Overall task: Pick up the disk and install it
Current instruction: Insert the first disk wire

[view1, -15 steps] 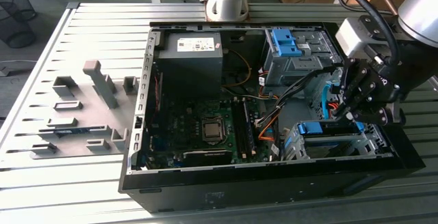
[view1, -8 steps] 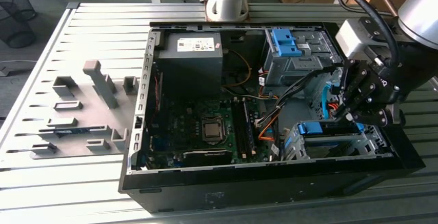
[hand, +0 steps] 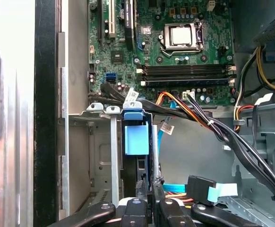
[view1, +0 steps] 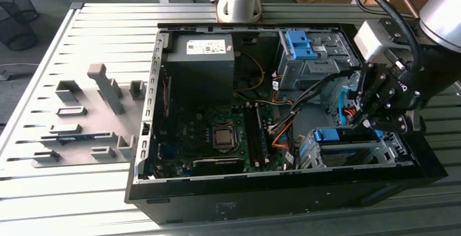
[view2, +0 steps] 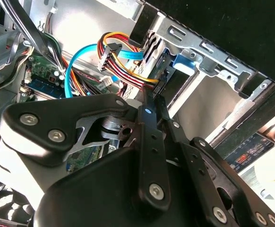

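While the open computer case (view1: 288, 112) lies on its side on a slatted metal table (view1: 108, 31), grey fixture blocks (view1: 94, 117) stand on the table toward the exterior view's left. Inside the case: grey power supply (view1: 202, 58) near the top, green motherboard (view1: 216, 139) with its bare processor (view1: 224, 136) below it, bundles of black and orange cables (view1: 288, 122) running toward the drive bays. An upper drive bay carries a blue plastic bracket (view1: 299, 44).

Toward the exterior view's right, the disk (view1: 338, 137) sits on edge in the lower metal drive cage (view1: 353, 152). What shows of it is the bright blue carrier; the first wrist view shows that carrier's blue end (hand: 136, 135) between the grey cage walls (hand: 92, 142), its long axis running into the cage, but I cannot tell which end leads.

The gripper (view1: 374, 118) hangs just over the cage beside the disk. In the first wrist view the black fingertips (hand: 156, 182) stand pressed together, clenched on nothing I can make out.
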